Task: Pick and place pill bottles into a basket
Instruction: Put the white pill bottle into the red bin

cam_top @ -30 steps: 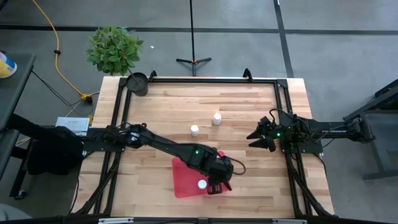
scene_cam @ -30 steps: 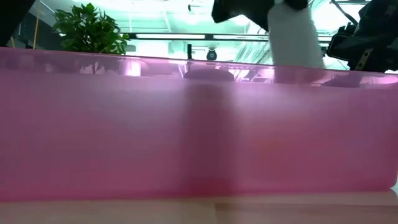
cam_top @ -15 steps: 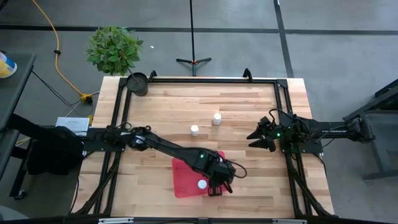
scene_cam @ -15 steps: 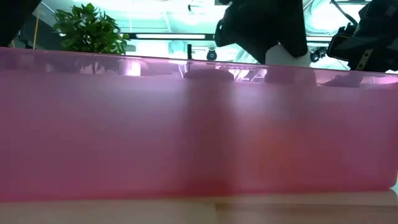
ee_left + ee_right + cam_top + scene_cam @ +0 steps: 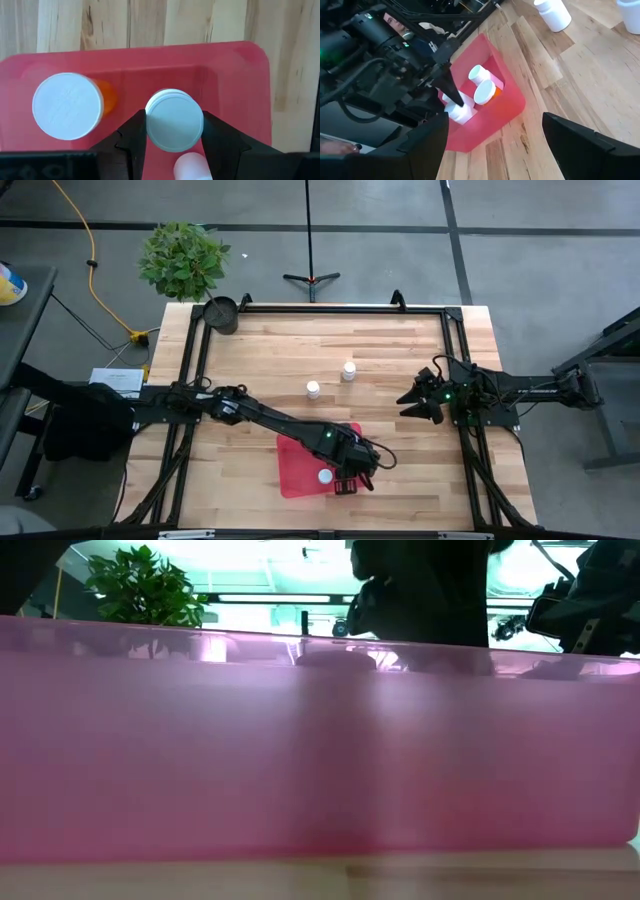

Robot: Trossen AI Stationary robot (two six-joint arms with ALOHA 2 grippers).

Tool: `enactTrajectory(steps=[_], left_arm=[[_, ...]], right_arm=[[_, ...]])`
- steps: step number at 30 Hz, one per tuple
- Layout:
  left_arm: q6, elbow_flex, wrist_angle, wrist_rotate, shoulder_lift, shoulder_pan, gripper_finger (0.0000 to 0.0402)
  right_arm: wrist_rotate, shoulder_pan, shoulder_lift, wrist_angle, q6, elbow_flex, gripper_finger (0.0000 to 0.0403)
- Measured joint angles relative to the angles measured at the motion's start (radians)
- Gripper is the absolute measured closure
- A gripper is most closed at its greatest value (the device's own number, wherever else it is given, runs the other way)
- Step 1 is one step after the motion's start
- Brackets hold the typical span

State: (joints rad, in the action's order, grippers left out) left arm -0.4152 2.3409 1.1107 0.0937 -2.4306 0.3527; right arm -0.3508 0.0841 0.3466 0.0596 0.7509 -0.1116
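The red tray (image 5: 296, 463) lies near the table's near edge, and its wall fills the low view (image 5: 300, 740). My left gripper (image 5: 174, 125) hangs over the tray's right part (image 5: 346, 480), shut on a white-capped pill bottle (image 5: 174, 119). An orange bottle with a white cap (image 5: 67, 105) stands upright in the tray beside it, and another bottle (image 5: 479, 74) is in the tray too. Two white bottles (image 5: 313, 389) (image 5: 348, 370) stand on the table farther back. My right gripper (image 5: 408, 404) waits open at the table's right side. My left gripper pinches the bottle between its two fingers (image 5: 134, 135), one on either side just below the round white cap (image 5: 152, 122). The fingers come from above, pointing down. The bottle stands upright inside the tray; whether its base rests on the tray floor I cannot tell.
A dark round pot (image 5: 222, 313) stands at the far left corner with a plant in it. A black frame (image 5: 330, 308) runs around the table. Bare wood lies between the tray and the two standing bottles.
My left gripper has gone down into the tray with the white bottle. In the low view the bottle has sunk behind the tray's wall, and only the dark gripper shows above it.
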Motion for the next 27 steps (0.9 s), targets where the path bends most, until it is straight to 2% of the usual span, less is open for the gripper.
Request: enactTrajectory(steps=[8, 14, 17, 27], left_arm=[[0.000, 0.000, -0.002, 0.005, 0.001, 0.000, 0.0211], [0.000, 0.000, -0.005, 0.009, 0.002, 0.000, 0.0156], [0.000, 0.000, -0.007, 0.009, 0.002, 0.000, 0.0141], [0.019, 0.000, -0.010, 0.013, 0.002, 0.000, 0.0151]], right_arm=[[0.000, 0.000, 0.000, 0.003, -0.002, 0.000, 0.0091], [0.000, 0.000, 0.000, 0.003, -0.007, 0.000, 0.0091], [0.000, 0.000, 0.000, 0.003, -0.009, 0.000, 0.0091], [0.000, 0.000, 0.000, 0.003, -0.011, 0.000, 0.0091]])
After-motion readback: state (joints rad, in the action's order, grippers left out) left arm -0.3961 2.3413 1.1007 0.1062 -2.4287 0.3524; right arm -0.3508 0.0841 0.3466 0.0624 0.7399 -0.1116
